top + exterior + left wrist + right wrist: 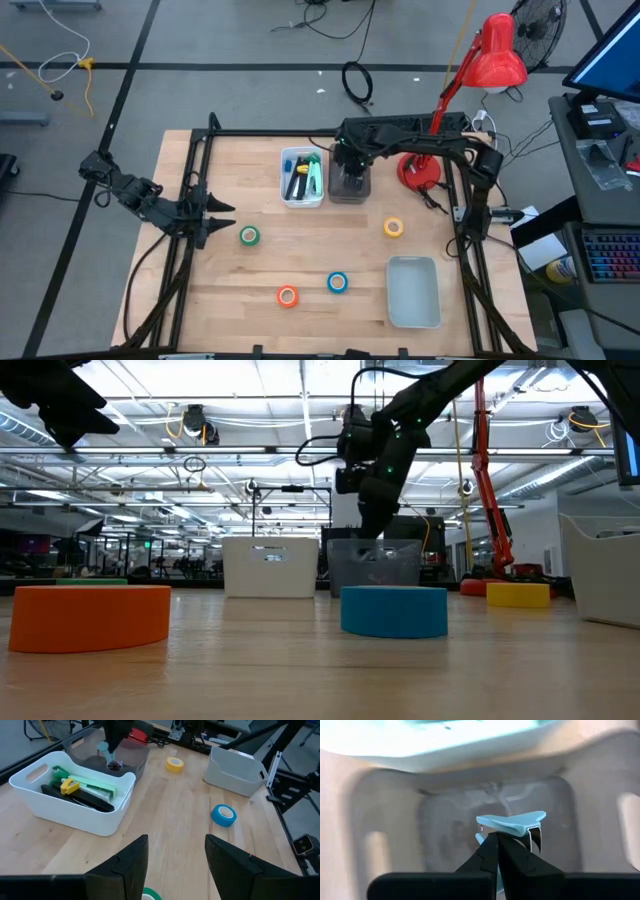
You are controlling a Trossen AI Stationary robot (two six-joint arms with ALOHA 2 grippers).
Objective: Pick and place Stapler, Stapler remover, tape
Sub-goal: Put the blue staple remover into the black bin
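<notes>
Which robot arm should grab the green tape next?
The left. Its gripper is open right beside the green tape. The right gripper is busy, shut on a light blue staple remover over the grey bin.

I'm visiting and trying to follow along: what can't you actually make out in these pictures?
- Green tape: left wrist view, cut off by the bottom edge, between the left claw fingers.
- White bin contents: high view, too small to name.
- Grey bin contents: low view, clouded by its wall.
- Right claw: shut on a pale blue staple remover; bin floor beyond blurred.
</notes>
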